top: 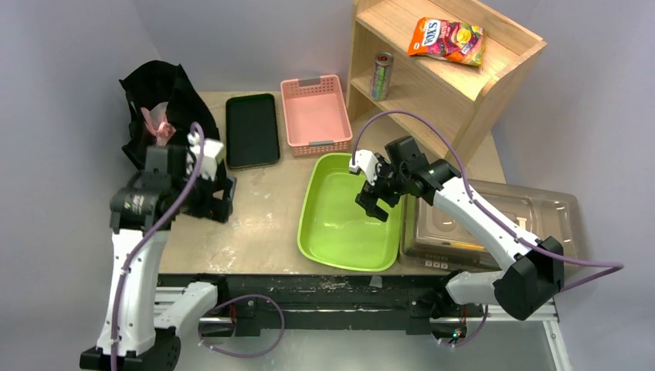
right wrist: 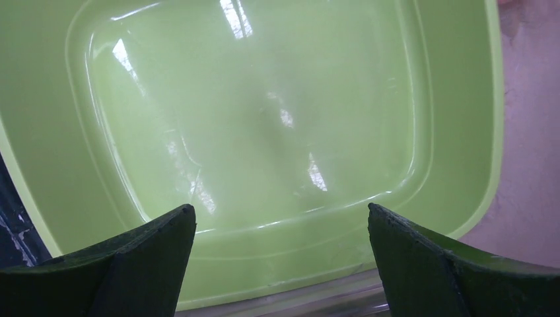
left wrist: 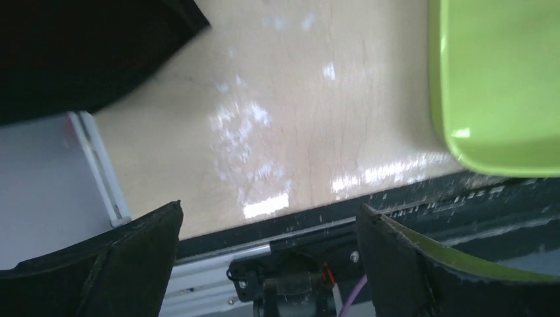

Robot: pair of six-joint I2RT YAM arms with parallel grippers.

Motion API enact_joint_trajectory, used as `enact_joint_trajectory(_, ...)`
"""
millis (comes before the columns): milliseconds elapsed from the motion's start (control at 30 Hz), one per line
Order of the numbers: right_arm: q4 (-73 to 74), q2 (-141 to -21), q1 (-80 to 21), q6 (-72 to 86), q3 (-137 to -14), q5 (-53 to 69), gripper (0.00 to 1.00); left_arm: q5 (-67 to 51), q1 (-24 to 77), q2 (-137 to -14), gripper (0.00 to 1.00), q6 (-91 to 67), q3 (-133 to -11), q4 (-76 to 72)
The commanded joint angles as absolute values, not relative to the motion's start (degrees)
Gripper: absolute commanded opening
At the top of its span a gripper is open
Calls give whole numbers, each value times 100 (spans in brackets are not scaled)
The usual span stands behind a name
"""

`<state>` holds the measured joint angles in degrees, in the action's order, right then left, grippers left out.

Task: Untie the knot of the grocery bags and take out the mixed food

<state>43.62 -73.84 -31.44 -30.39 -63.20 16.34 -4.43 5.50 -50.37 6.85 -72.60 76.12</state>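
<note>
From above, a bunched bit of the pink grocery bag (top: 159,124) shows at the mouth of a black bag (top: 174,89) on the table's (top: 263,224) far left corner. It lies beyond the left gripper (top: 218,205), near it but apart. The left arm rises from its base and bends at the elbow, its gripper pointing down at the table. The right arm reaches across a clear lidded box (top: 502,220), and the right gripper (top: 375,207) hangs over the green tub (top: 340,232). A black tray (top: 251,130) and a pink basket (top: 315,114) lie between the black bag and a wooden shelf (top: 494,85), which holds a striped can (top: 381,76) and a snack packet (top: 446,39).

In the left wrist view, the left fingers (left wrist: 125,264) stand wide apart with nothing between them, over bare tabletop near the front edge. The black bag is at upper left and the tub's rim at upper right.

In the right wrist view, the right fingers (right wrist: 132,264) are spread just as wide and grip nothing, above the tub's floor.
</note>
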Motion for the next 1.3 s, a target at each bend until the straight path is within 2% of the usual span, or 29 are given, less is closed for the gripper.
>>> enact_joint_trajectory(0, 4168, -7435, -3137, -2909, -6857, 1732, 99, -478, 315, -6004, 100, 171, -9571, 7427)
enact_joint_trajectory(100, 4070, -7569, -3138, -2859, -6925, 1790, 99, -42, 181, -6807, 100, 451, -10981, 7328)
enact_joint_trajectory(200, 4011, -7735, -3138, -2795, -7068, 1833, 99, 480, -57, -7249, 100, 872, -11436, 6829)
enact_joint_trajectory(367, 3910, -7910, -3138, -2766, -7301, 1792, 99, -835, -973, -8754, 100, 1047, -12806, 8108)
enact_joint_trajectory(467, 3885, -7989, -3137, -2770, -7346, 1746, 99, -1346, -1290, -8938, 100, 1640, -12546, 8331)
enact_joint_trajectory(600, 3889, -8046, -3138, -2770, -7331, 1710, 99, -1331, -1719, -8852, 100, 2357, -11713, 8361)
enact_joint_trajectory(767, 3855, -8052, -3138, -2769, -7246, 1696, 99, -731, -2275, -8658, 100, 3124, -10569, 8253)
enact_joint_trajectory(800, 3855, -8065, -3138, -2774, -7243, 1696, 99, -492, -2356, -8602, 96, 3292, -10246, 8108)
enact_joint_trajectory(867, 3877, -8111, -3138, -2770, -7266, 1698, 99, -276, -2629, -8513, 75, 3644, -9863, 7949)
enact_joint_trajectory(933, 3897, -8173, -3135, -2770, -7321, 1717, 99, -420, -2950, -8470, 42, 3937, -9865, 8010)
enact_joint_trajectory(967, 3918, -8208, -3137, -2768, -7357, 1726, 99, -542, -3089, -8455, 18, 4084, -10006, 8162)
enact_joint_trajectory(1000, 3932, -8230, -3138, -2767, -7393, 1733, 99, -645, -3205, -8425, 0, 4262, -10171, 8344)
enact_joint_trajectory(1100, 3969, -8301, -3138, -2771, -7473, 1784, 99, -985, -3532, -8159, 0, 5093, -10477, 9058)
enact_joint_trajectory(1267, 4062, -8364, -3138, -2774, -7575, 1963, 99, -783, -4162, -7341, 0, 6534, -9975, 9340)
